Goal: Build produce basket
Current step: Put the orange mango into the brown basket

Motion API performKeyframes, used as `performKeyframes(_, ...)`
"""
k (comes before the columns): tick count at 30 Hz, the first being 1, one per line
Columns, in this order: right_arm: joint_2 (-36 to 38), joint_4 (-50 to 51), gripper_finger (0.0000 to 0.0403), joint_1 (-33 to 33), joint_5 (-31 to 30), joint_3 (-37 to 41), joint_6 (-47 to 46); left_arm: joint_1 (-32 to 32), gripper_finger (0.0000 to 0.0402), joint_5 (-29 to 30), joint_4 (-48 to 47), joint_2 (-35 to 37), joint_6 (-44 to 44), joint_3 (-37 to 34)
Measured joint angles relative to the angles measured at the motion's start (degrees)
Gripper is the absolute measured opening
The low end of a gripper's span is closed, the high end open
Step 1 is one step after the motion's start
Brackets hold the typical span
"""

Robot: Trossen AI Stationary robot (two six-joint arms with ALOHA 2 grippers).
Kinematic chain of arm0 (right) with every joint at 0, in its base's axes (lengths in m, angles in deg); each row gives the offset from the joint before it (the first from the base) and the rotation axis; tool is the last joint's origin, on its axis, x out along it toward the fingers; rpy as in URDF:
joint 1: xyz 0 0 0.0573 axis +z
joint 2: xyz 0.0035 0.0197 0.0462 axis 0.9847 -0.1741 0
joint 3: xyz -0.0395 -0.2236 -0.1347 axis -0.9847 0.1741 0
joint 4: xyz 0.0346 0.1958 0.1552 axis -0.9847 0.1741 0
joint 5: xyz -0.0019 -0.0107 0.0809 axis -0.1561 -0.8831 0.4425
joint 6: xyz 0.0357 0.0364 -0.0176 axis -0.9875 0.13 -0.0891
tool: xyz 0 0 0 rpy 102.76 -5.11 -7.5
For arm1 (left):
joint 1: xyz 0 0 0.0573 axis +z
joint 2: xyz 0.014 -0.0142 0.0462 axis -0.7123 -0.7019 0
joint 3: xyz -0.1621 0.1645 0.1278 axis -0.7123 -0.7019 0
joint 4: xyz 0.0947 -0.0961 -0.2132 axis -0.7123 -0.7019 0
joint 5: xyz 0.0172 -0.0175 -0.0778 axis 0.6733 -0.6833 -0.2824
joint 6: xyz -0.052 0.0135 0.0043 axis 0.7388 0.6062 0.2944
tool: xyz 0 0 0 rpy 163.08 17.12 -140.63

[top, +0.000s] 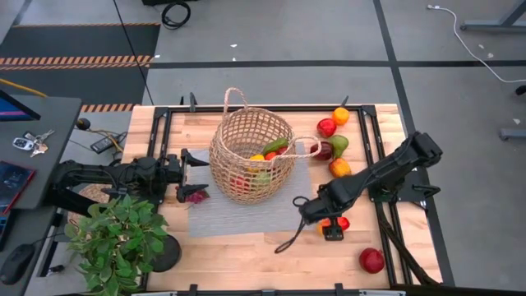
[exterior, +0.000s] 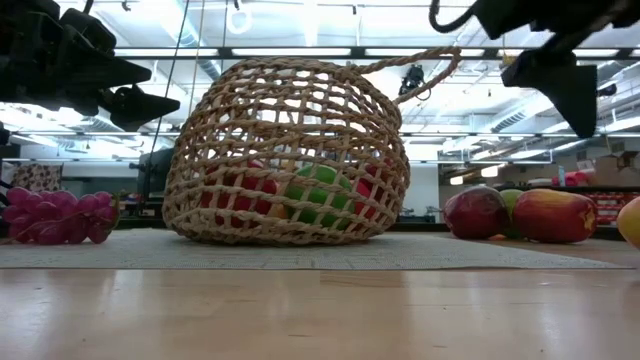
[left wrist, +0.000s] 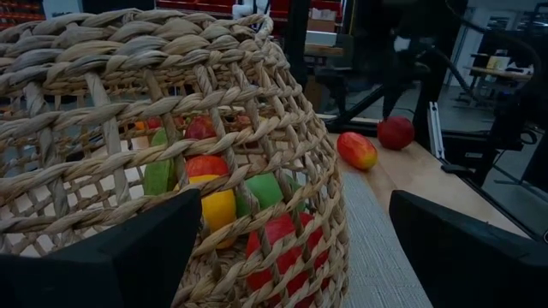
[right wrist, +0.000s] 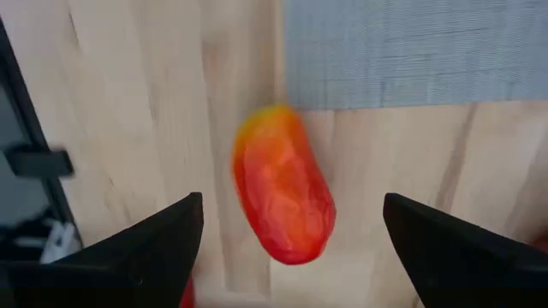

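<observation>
The woven basket [top: 251, 156] sits on a grey mat [top: 238, 215] with several toy fruits inside it. My left gripper [top: 194, 161] points level at the basket's left wall, open, with nothing between its fingers [left wrist: 111, 257]. My right gripper [top: 327, 220] points down, open, over a red-orange oblong fruit [right wrist: 282, 184]. That fruit lies on the wood just off the mat's right edge. One finger stands on each side of the fruit, apart from it. More produce lies loose to the right of the basket.
Purple grapes [top: 196, 196] lie on the mat's left edge. A red apple [top: 371, 260] lies near the front right corner. Red, orange and green fruits [top: 335, 145] cluster right of the basket. A potted plant [top: 115, 238] stands at the front left.
</observation>
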Motion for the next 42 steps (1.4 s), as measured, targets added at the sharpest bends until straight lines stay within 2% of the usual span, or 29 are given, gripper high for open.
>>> performKeyframes(8,-4.9,3.1,0.0364,3.8,-3.1,0.0,2.6,0.0,0.0386,0.0,0.0,0.0,0.0,0.0)
performKeyframes(12,-5.0,2.3,0.0364,5.8,-4.1,0.0,2.9,0.0,0.0386,0.0,0.0,0.0,0.0,0.0)
performKeyframes(18,-4.9,2.4,0.0367,7.4,-10.4,0.0,-3.1,0.0,0.0386,0.0,0.0,0.0,0.0,0.0)
performKeyframes(23,-4.9,-0.3,0.0385,7.7,-9.1,1.7,-8.8,0.0,0.0386,0.0,0.0,0.0,0.0,0.0)
performKeyframes(27,-4.9,-2.7,0.0398,8.5,-8.3,4.3,-8.9,0.0,0.0386,0.0,0.0,0.0,0.0,0.0)
performKeyframes(32,-4.9,-7.9,0.0392,9.2,-7.5,8.7,-5.5,0.0,0.0386,0.0,0.0,0.0,0.0,0.0)
performKeyframes(39,-5.0,-9.7,0.0389,9.2,-7.5,13.5,-4.2,0.0,0.0386,0.0,0.0,0.0,0.0,0.0)
performKeyframes(42,-5.0,-10.0,0.0376,9.1,-7.5,13.9,-3.0,0.0,0.0386,0.0,0.0,0.0,0.0,0.0)
